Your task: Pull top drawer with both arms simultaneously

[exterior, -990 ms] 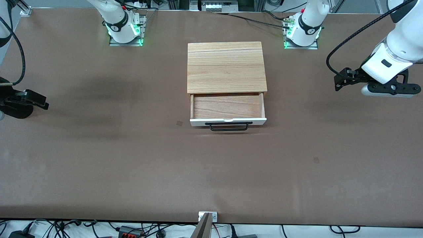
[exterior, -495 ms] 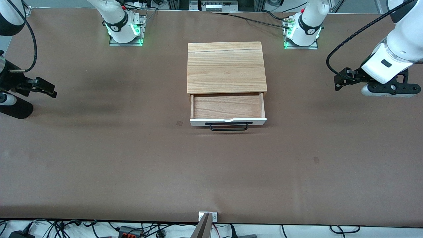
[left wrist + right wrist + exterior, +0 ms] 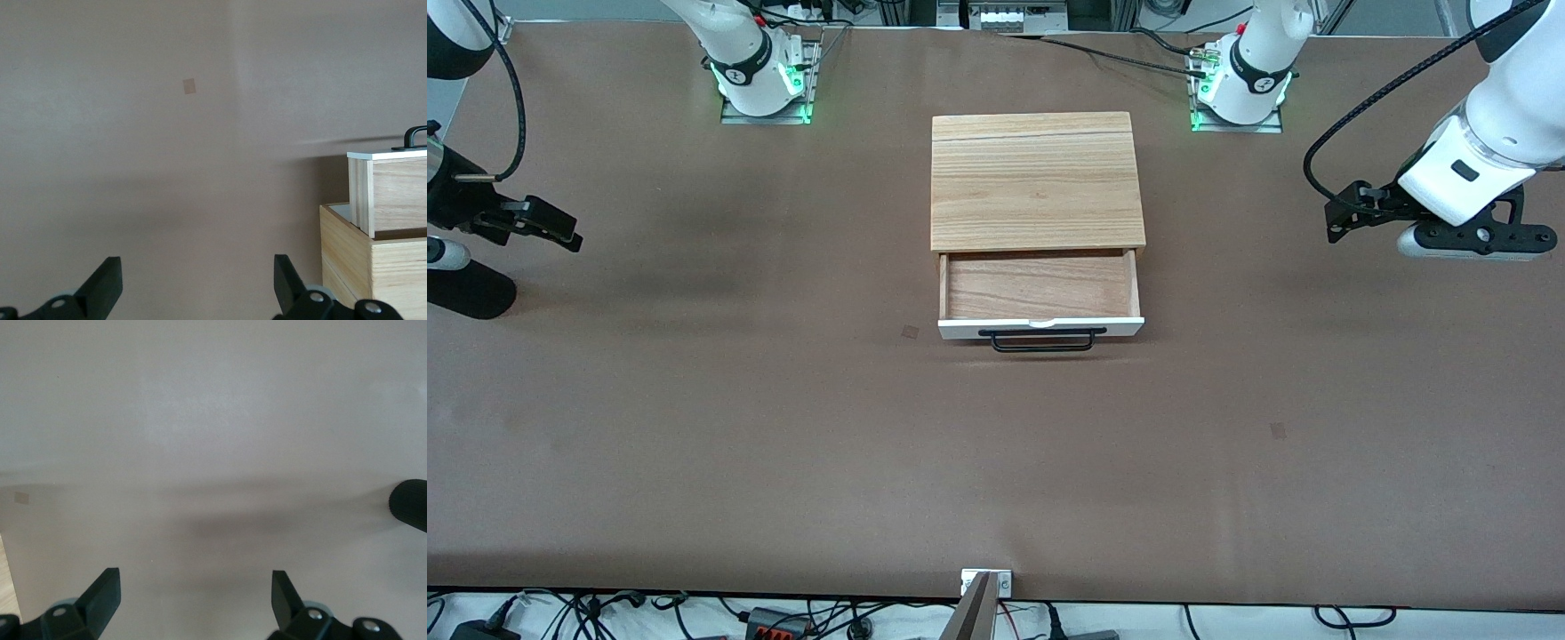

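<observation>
White top drawer (image 3: 1040, 327) open (claws apart).

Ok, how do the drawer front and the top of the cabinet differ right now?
The top drawer front is white with a black bar handle; the cabinet top is bare wood grain. The drawer front is a narrow strip nearer the front camera, standing pulled out; the cabinet top is a broad flat panel, farther off. Both span about the same width.

Brown table (image 3: 694, 427) bearing wood-topped cabinet (image 3: 1037, 178)
</observation>
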### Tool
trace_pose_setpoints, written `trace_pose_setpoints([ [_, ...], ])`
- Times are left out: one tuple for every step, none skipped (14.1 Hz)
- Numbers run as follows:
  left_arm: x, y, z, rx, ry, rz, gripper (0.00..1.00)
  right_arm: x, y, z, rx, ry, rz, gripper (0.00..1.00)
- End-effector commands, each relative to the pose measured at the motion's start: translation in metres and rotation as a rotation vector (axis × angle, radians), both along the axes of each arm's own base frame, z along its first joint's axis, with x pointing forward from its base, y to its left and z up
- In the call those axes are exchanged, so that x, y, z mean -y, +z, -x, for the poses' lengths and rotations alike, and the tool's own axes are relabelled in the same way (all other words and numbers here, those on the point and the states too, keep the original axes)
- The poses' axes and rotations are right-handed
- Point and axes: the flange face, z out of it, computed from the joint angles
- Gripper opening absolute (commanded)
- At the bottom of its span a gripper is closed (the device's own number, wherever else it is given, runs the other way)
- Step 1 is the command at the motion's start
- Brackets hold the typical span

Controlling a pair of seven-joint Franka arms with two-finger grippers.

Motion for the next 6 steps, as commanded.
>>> trace_pose_setpoints([
  [-0.0004, 0.0045, 0.0057, -0.002, 0.007, -0.020, 1.00, 0.0007, 0.0118, 0.0059, 0.005, -0.003, 0.006, 1.00],
  [-0.0004, 0.0044, 0.0059, -0.003, 0.007, -0.020, 1.00, 0.0005, 0.0118, 0.0059, 0.005, -0.002, 0.004, 1.00],
  [0.0005, 0.0044, 0.0060, -0.003, 0.005, -0.020, 1.00, -0.0004, 0.0110, 0.0055, 0.003, 0.000, 0.003, 1.00],
  [0.0003, 0.0044, 0.0060, -0.003, 0.003, -0.022, 1.00, -0.0005, 0.0108, 0.0056, 0.002, 0.000, 0.003, 1.00],
  [0.0005, 0.0044, 0.0060, -0.003, 0.002, -0.020, 1.00, -0.0005, 0.0116, 0.0062, 0.002, 0.003, 0.002, 1.00],
  [0.0005, 0.0044, 0.0060, -0.003, 0.007, -0.020, 1.00, -0.0030, 0.0112, 0.0065, -0.003, 0.015, 0.002, 1.00],
])
